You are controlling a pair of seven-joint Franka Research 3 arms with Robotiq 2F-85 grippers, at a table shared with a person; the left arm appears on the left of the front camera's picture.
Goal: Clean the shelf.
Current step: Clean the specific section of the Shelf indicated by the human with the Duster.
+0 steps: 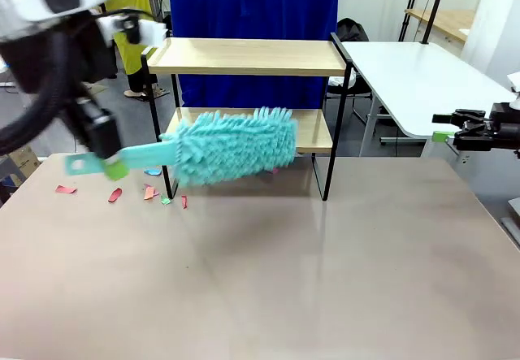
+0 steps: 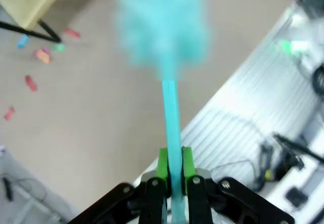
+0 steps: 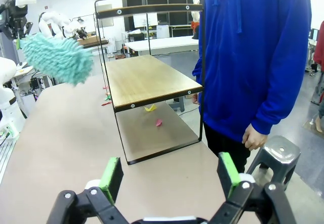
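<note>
The shelf (image 1: 244, 56) stands at the back middle of the table, two light wood boards in a thin black frame. My left gripper (image 1: 114, 167) is shut on the handle of a teal fluffy duster (image 1: 236, 145), whose head hangs just in front of the lower board. In the left wrist view the green pads (image 2: 163, 166) clamp the teal handle (image 2: 172, 113), and the duster head (image 2: 162, 27) is blurred. My right gripper (image 1: 445, 128) stands open off the table's right edge. The right wrist view shows its spread fingers (image 3: 111, 176), the shelf (image 3: 152, 80) and the duster (image 3: 58, 57).
Small coloured paper scraps (image 1: 114, 195) lie on the table left of the shelf's legs, and two more scraps (image 3: 158, 123) lie under the shelf. A person in a blue hoodie (image 3: 253, 57) stands behind the shelf beside a stool (image 3: 276, 153). A white table (image 1: 422, 75) stands at the right.
</note>
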